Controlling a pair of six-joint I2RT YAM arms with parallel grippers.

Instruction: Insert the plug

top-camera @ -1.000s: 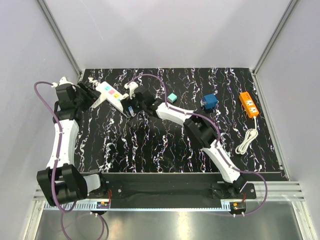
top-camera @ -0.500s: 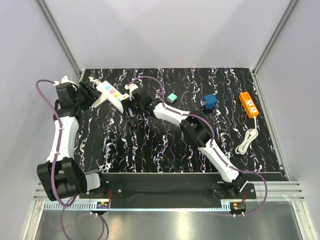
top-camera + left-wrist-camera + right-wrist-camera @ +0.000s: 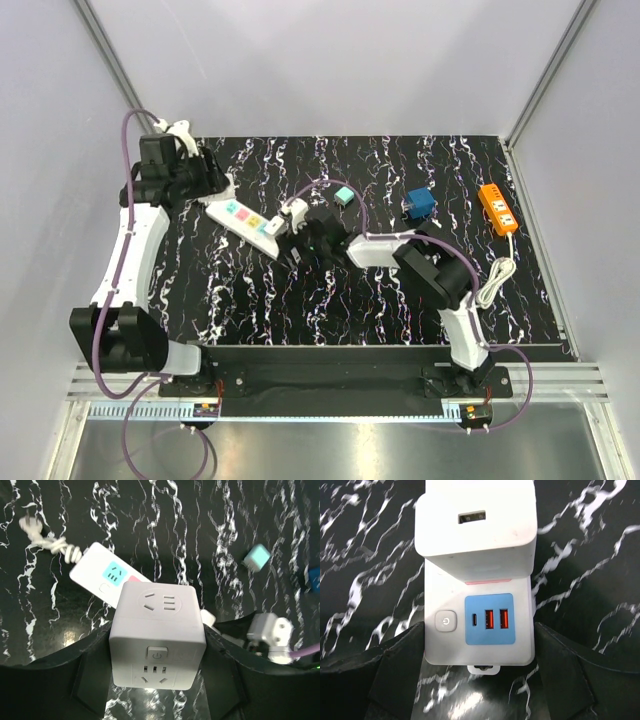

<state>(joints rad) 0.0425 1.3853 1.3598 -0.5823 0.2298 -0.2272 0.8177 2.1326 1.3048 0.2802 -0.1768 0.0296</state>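
Note:
A white power strip (image 3: 245,217) with coloured sockets lies on the black marbled mat, left of centre. My right gripper (image 3: 290,240) is shut on its end, with the fingers on both sides of the blue USB panel (image 3: 489,618). My left gripper (image 3: 213,183) is shut on a white cube plug adapter (image 3: 157,630). It holds the cube high in the air by the strip's far, corded end. Another white cube adapter shows in the right wrist view (image 3: 475,525), covering the strip beyond the USB panel. The held cube's prongs are not in a socket.
A small teal cube (image 3: 344,195), a blue cube adapter (image 3: 420,204) and an orange power strip (image 3: 497,208) with a coiled white cord (image 3: 492,282) lie to the right. The white strip's own cord and plug (image 3: 32,527) trail at its far end.
The strip has shifted down and right toward the mat's middle, with the right gripper still on its end. The left arm has moved a little to the right, still by the strip's far end.

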